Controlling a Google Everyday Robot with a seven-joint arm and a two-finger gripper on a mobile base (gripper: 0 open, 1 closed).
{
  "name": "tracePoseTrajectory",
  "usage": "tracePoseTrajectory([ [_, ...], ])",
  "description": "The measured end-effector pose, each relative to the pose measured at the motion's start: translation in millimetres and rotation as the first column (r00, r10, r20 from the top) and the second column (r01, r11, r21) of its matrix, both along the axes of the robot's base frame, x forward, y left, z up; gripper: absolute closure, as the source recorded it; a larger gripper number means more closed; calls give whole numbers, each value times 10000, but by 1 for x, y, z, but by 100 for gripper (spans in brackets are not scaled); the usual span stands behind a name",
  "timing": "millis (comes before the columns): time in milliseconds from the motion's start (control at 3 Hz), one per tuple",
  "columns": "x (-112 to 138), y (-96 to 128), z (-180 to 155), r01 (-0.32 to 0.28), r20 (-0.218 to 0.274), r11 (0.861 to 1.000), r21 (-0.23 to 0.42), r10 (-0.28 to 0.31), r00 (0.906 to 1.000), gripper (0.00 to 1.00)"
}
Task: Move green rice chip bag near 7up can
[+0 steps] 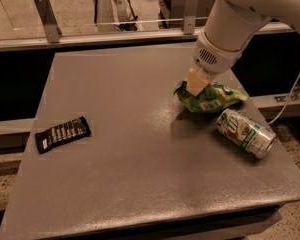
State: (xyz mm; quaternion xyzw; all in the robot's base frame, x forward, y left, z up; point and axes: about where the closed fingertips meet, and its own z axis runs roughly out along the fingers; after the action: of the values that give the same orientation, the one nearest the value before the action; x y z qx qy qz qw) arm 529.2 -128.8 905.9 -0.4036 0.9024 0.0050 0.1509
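Note:
The green rice chip bag (216, 98) is at the right side of the grey table (135, 179), crumpled, with its barcode showing. My gripper (195, 83) comes down from the upper right and is shut on the bag's left end, holding it at or just above the tabletop. The 7up can (246, 133) lies on its side just in front of and to the right of the bag, a small gap apart from it, near the table's right edge.
A flat black wrapper (63, 133) lies near the table's left edge. A metal rail with upright posts (46, 17) runs behind the table. A white cable (292, 94) hangs beside the right edge.

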Motion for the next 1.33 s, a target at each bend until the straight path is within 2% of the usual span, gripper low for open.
tracePoseTrajectory([
  [333,-5,18,-7,-200,-317,9992,345,211,9993,84],
  [667,-9,32,-12,-367,-584,9978,555,399,9975,60],
  [1333,-13,32,-18,-228,-808,9984,524,270,9964,15],
])
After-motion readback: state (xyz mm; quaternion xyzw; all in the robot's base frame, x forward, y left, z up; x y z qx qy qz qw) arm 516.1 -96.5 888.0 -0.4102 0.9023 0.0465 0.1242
